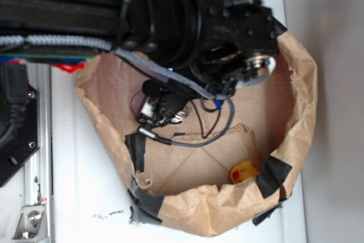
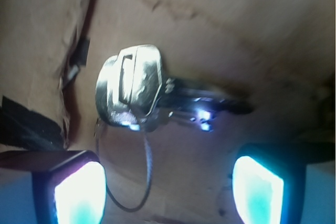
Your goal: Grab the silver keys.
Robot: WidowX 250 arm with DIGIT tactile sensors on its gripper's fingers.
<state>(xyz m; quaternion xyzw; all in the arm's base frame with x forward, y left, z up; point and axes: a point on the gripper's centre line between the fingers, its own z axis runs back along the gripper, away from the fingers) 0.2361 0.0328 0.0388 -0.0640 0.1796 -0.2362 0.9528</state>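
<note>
Wrist view: the silver keys (image 2: 137, 88) lie on the brown paper floor of the paper-lined bin (image 1: 296, 78), ahead of the gripper (image 2: 168, 187) and slightly left of its centre line. The two fingers (image 2: 79, 192) are spread wide, holding nothing, one at each lower corner of the view. The bunch's long axis runs left to right, heads left, blades right, roughly across the gap. The wire ring loop (image 2: 147, 177) trails toward the left finger.

Exterior view: the arm hides most of the keys (image 1: 165, 111). Blur and glare obscure individual keys and finger height above the floor.
</note>
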